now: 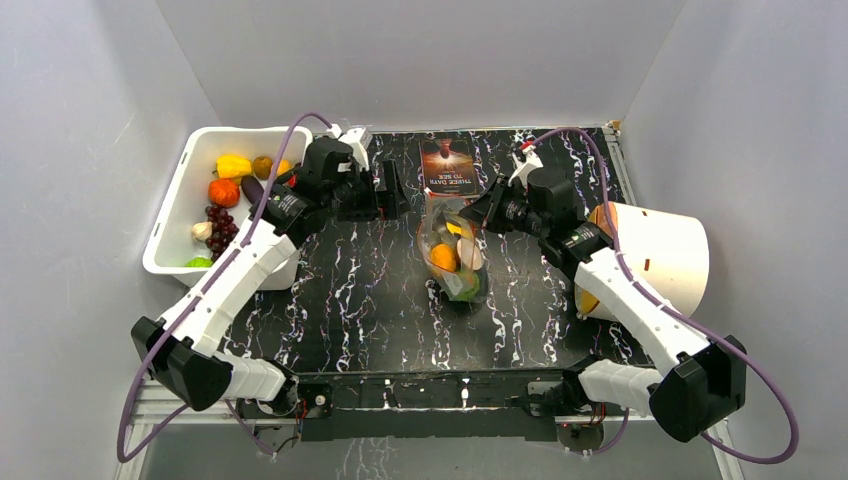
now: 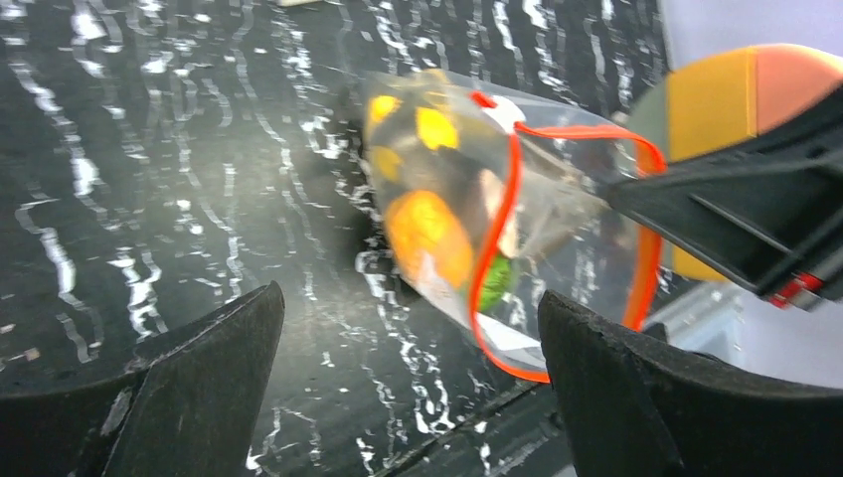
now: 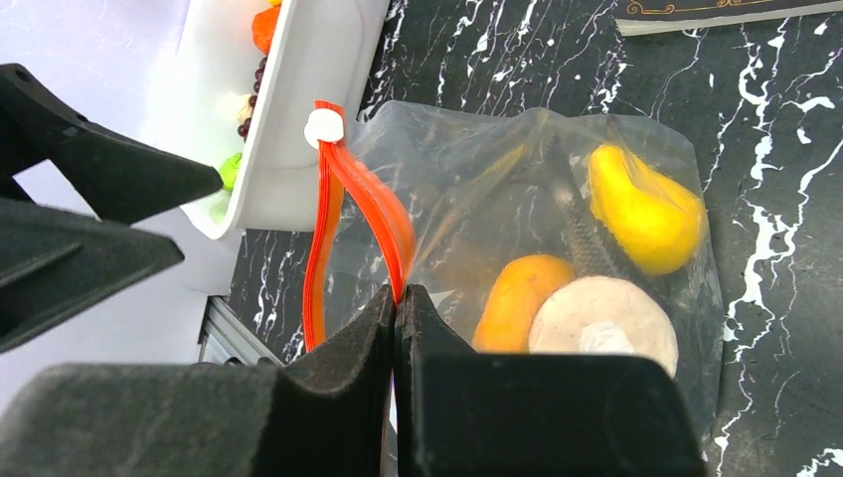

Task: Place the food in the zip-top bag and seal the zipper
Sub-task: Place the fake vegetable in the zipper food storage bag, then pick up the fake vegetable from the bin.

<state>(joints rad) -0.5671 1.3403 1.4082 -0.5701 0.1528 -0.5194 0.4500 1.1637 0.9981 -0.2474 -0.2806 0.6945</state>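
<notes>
The clear zip-top bag (image 1: 455,258) lies mid-table with its mouth lifted toward the back. Food shows inside: a yellow fruit (image 3: 646,209), an orange one (image 3: 517,298) and a pale round piece (image 3: 601,323). My right gripper (image 3: 398,290) is shut on the red-orange zipper (image 3: 388,214) and holds the mouth up; from above the right gripper (image 1: 478,215) sits at the bag's top right. The zipper (image 2: 502,229) forms an open loop. My left gripper (image 2: 410,295) is open and holds nothing, just left of the mouth; the left gripper (image 1: 398,192) is apart from the bag.
A white tub (image 1: 180,215) at the far left holds more food: a yellow pepper (image 1: 233,165), a red-orange fruit (image 1: 223,192), dark grapes (image 1: 218,222). A dark book (image 1: 450,165) lies behind the bag. A white and yellow drum (image 1: 655,260) lies at the right edge.
</notes>
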